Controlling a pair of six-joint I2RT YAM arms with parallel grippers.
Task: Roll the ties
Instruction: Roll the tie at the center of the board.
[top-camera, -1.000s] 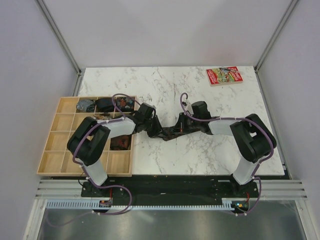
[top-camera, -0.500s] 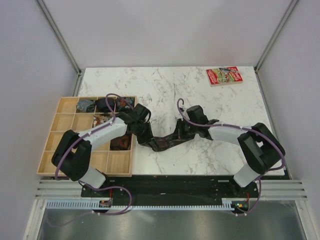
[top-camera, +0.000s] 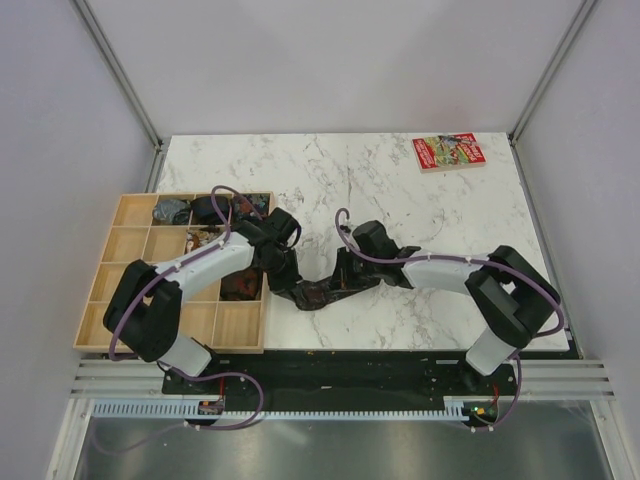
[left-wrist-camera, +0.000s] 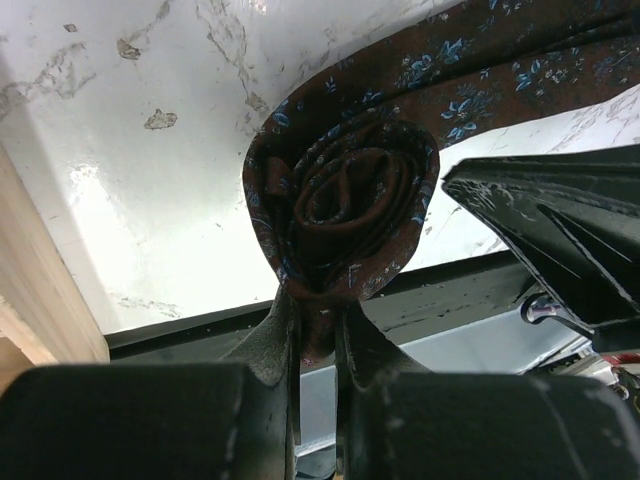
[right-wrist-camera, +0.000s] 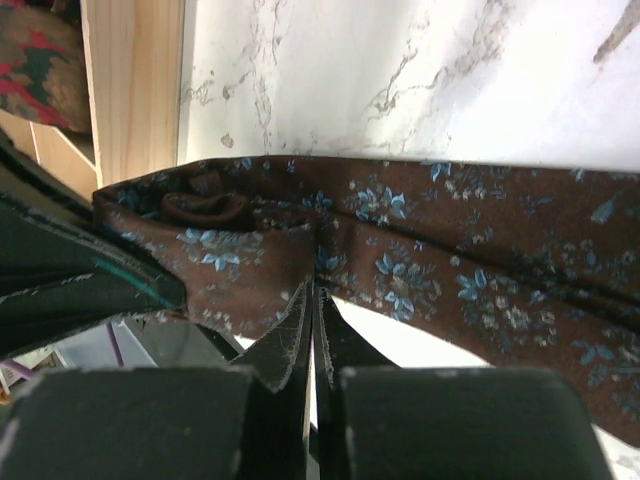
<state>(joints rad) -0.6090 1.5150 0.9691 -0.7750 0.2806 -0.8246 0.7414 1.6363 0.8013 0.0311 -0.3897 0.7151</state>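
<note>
A dark brown tie (top-camera: 322, 293) with small blue flowers lies on the marble table (top-camera: 400, 190) close to the tray's right edge. One end is wound into a spiral coil (left-wrist-camera: 345, 200), and my left gripper (left-wrist-camera: 315, 335) is shut on the bottom of that coil. The unrolled strip (right-wrist-camera: 450, 270) runs off to the right, and my right gripper (right-wrist-camera: 316, 288) is shut on its lower edge just beside the coil. In the top view the left gripper (top-camera: 288, 284) and right gripper (top-camera: 345, 276) sit close together. Rolled ties (top-camera: 210, 209) fill some tray compartments.
A wooden compartment tray (top-camera: 110, 320) lies at the left, its wall (right-wrist-camera: 135, 90) right by the coil. A red printed booklet (top-camera: 448, 152) rests at the far right corner. The black front rail (left-wrist-camera: 440, 300) runs just beyond the table's near edge.
Both grippers have carried the tie toward the near edge and to the left. The right arm has stretched further left.
</note>
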